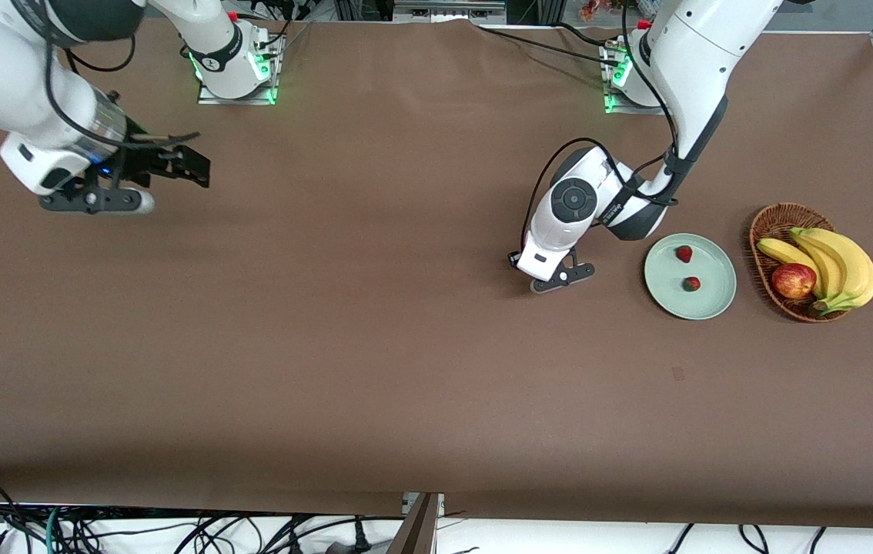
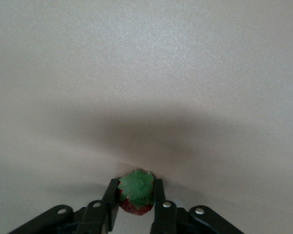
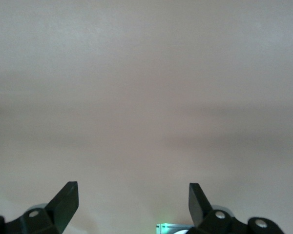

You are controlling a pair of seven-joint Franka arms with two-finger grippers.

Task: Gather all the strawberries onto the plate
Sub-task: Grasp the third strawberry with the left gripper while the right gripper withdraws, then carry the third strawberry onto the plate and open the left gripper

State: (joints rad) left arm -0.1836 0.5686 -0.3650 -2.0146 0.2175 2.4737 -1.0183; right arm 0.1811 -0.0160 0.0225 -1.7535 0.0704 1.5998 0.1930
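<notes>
Left gripper [image 2: 136, 204]: low at the cloth [image 1: 375, 346], just beside the plate [image 1: 671, 296] toward the right arm's end of the table. Fingers [image 2: 109, 201] clamped on the third strawberry [image 2: 136, 194], one at each flank, green cap showing between them; a side pinch suited so small a berry. Whether the berry rested on the cloth or was just clear of it could not be told.

Plate: pale green, beside the left gripper, toward the left arm's end. It held two strawberries, one [image 1: 684, 253] farther from the front camera, one [image 1: 690, 284] nearer, apart from each other. By that count, the gripped berry looked to be the last to collect; the carry judged short.

Basket [image 1: 767, 231]: wicker, just beside the plate, closer still to the left arm's end. It held bananas [image 1: 841, 261] and an apple [image 1: 793, 280]; no part of the task.

Right gripper [image 3: 133, 202]: moving, raised over bare cloth at the right arm's end, well apart from the plate. Jaws spread wide, nothing between them.
</notes>
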